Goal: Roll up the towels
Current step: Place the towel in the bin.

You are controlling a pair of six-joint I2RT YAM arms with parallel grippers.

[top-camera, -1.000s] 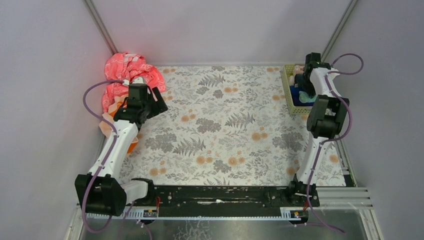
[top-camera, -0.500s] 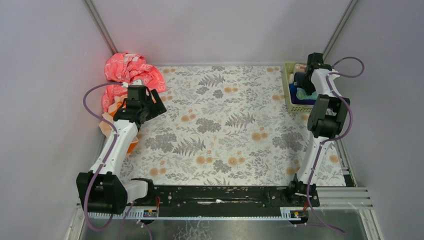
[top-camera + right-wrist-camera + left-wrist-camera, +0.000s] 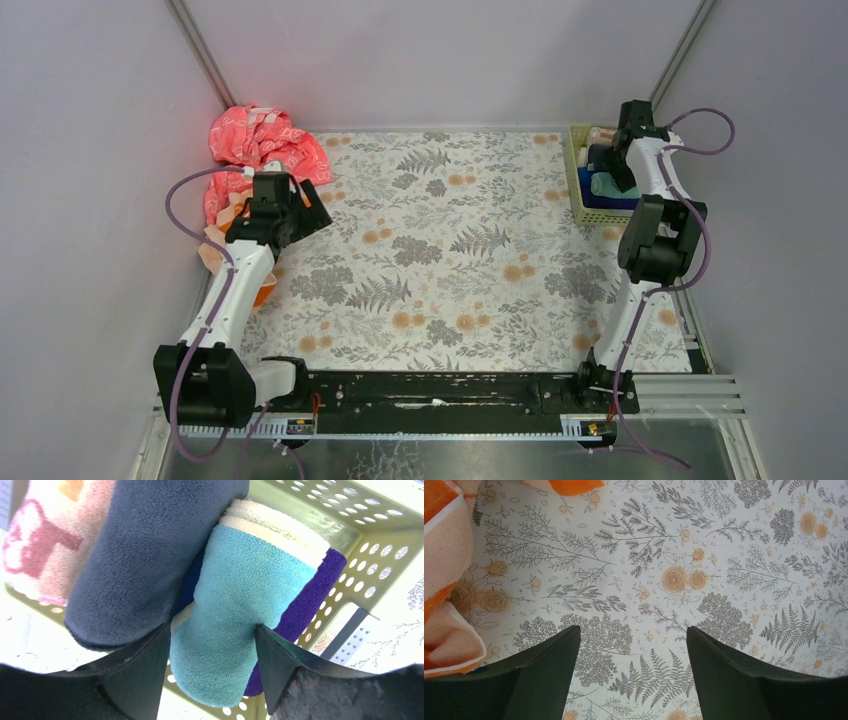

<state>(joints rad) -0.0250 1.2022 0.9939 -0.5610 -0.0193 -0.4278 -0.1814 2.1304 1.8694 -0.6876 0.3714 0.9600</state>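
The mint-teal towel (image 3: 240,605), rolled, sits between the fingers of my right gripper (image 3: 212,627), which are opening to let it go inside the green basket (image 3: 370,545). In the top view that gripper (image 3: 606,176) hangs over the basket (image 3: 573,170) at the back right. The orange and pale peach towel (image 3: 218,245) lies crumpled at the table's left edge, partly under my left arm; it also shows in the left wrist view (image 3: 446,555). My left gripper (image 3: 312,205) is open and empty just right of it, over the flowered cloth (image 3: 633,632).
A red patterned cloth (image 3: 255,140) is heaped in the back left corner. The basket also holds a dark navy roll (image 3: 145,545), a purple roll (image 3: 310,600) and a pink lettered towel (image 3: 45,540). Walls close in on three sides.
My right gripper has risen slightly over the basket, opening around the teal roll. The left arm has barely shifted.
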